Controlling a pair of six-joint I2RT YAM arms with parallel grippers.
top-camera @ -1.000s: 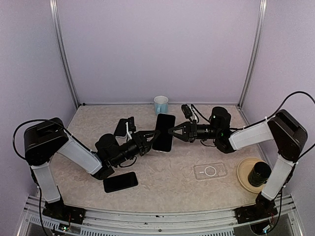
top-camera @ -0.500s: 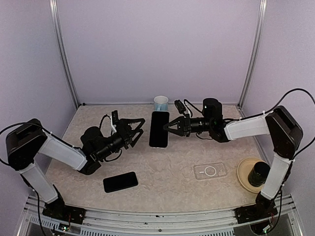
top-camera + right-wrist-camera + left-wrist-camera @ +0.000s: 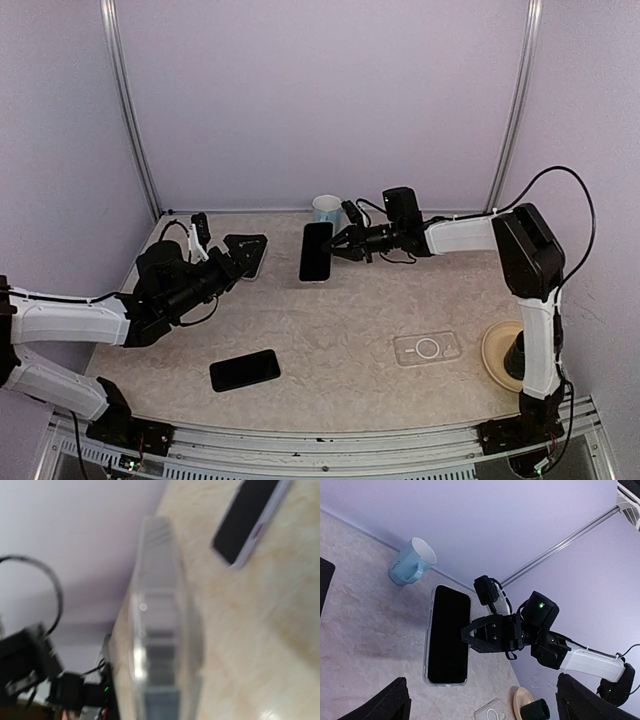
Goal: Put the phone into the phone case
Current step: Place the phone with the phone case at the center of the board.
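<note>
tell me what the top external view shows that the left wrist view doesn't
Only the top external view: the black smartphone lying flat near the front of the table, and the white left arm.
Only the left wrist view: the clear rim edging the held black phone.
Both: that phone pinched by the right gripper, the light blue ceramic mug and the round tan plate.

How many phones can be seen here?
3: the held phone, on edge in the right gripper; a flat phone lying front left; a dark slab by the open left gripper, partly hidden, maybe only a case.
</note>
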